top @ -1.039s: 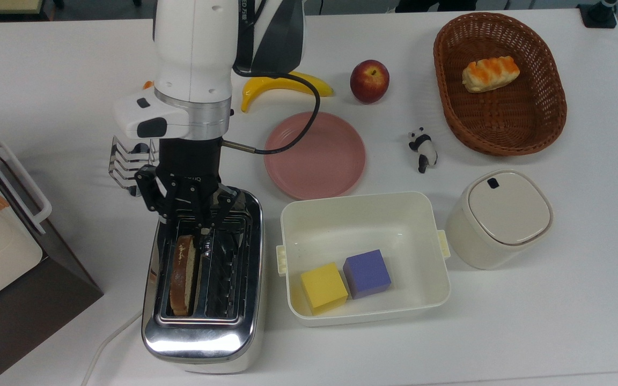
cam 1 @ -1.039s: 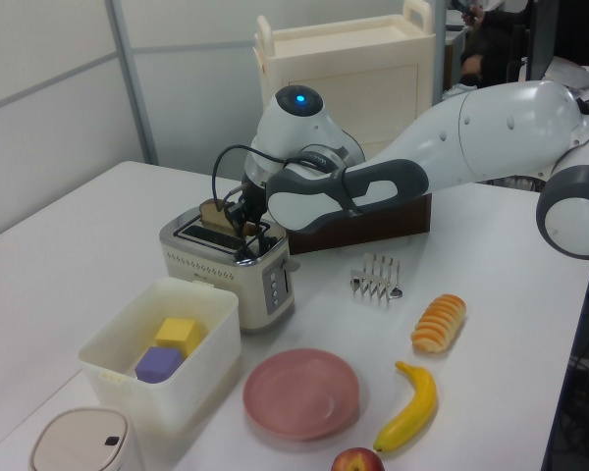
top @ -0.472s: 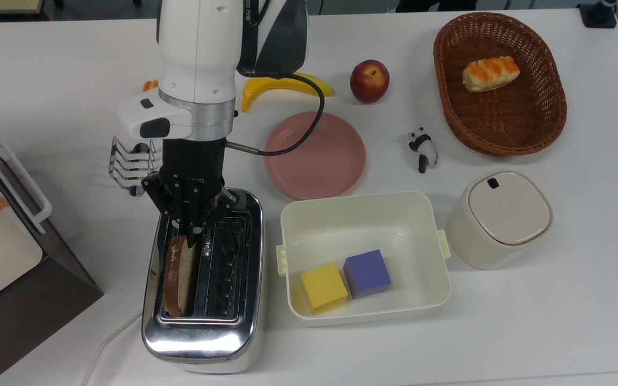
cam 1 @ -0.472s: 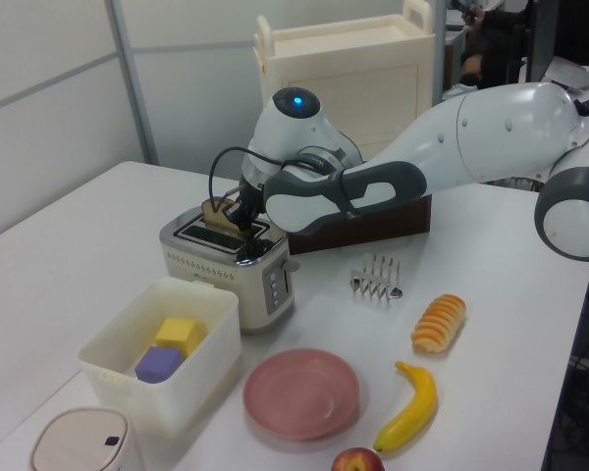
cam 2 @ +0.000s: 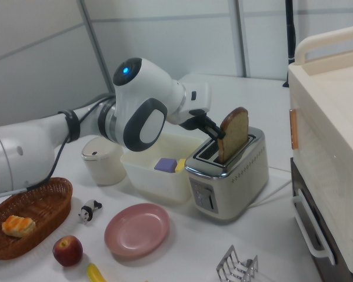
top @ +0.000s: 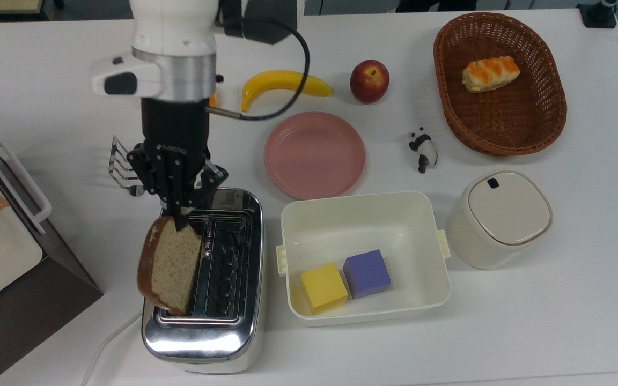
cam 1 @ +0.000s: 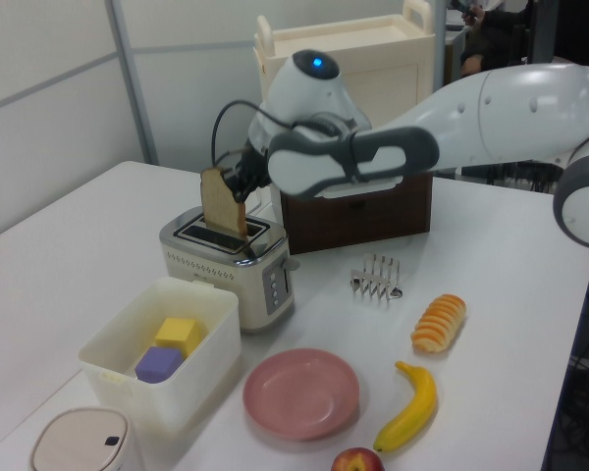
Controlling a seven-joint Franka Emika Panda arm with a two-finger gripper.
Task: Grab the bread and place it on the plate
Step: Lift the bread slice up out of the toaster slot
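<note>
Gripper is lifting bread out of toaster

Gripper: black body carries small white lettering, "ROBOTIQ", legible in the top view, just above the fingers. No other text, numbers or labels readable on anything else on the table

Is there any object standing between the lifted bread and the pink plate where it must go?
Nothing visible does. The gripper holds the bread, its lower edge still in the toaster; the table between it and the plate is bare, and the white tub sits beside that route.
</note>
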